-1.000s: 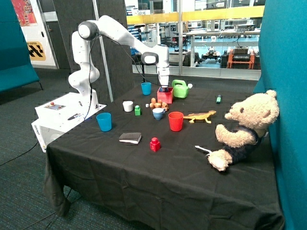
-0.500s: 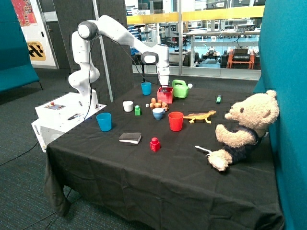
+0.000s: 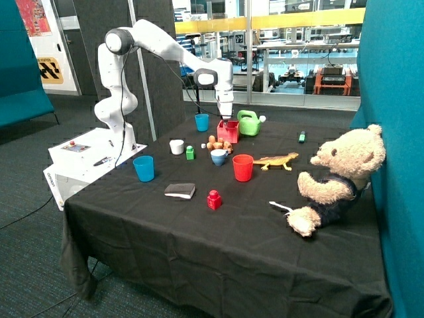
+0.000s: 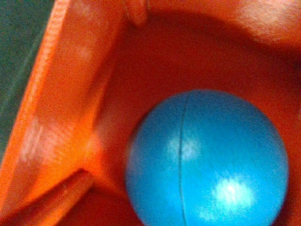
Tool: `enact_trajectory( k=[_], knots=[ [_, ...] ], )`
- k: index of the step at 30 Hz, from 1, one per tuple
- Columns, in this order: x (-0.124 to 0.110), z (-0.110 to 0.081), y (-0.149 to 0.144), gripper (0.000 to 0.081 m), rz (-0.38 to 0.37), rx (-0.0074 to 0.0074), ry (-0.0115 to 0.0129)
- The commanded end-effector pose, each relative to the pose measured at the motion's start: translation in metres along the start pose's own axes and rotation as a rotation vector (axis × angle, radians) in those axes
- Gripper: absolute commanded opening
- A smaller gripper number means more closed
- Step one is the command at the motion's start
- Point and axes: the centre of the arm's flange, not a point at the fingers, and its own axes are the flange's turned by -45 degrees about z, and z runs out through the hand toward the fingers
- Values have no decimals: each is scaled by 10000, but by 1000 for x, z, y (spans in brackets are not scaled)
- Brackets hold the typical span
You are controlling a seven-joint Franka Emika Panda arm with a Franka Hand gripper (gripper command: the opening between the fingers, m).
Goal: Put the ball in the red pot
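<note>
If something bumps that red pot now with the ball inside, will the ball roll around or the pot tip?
The ball looks smooth and glossy, so it would probably roll, but the red pot walls closely surround it. The pot's square, straight-sided shape probably resists tipping. The end effector hangs at its rim.

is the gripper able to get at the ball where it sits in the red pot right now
Probably yes. The gripper hangs right at the open top of the red pot, and the wrist view shows the ball inside with nothing over it; only the pot's walls crowd it.

gripper (image 3: 227,120) apparently lifted slightly above red pot (image 3: 228,132)
</note>
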Motion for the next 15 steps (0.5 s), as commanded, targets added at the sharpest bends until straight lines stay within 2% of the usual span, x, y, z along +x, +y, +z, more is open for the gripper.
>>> enact_trajectory(
  k=[1, 15],
  knots=[
    [-14, -16, 7, 808, -102, -2, 32],
    [-51, -40, 41, 808, -101, -2, 32]
  ],
)
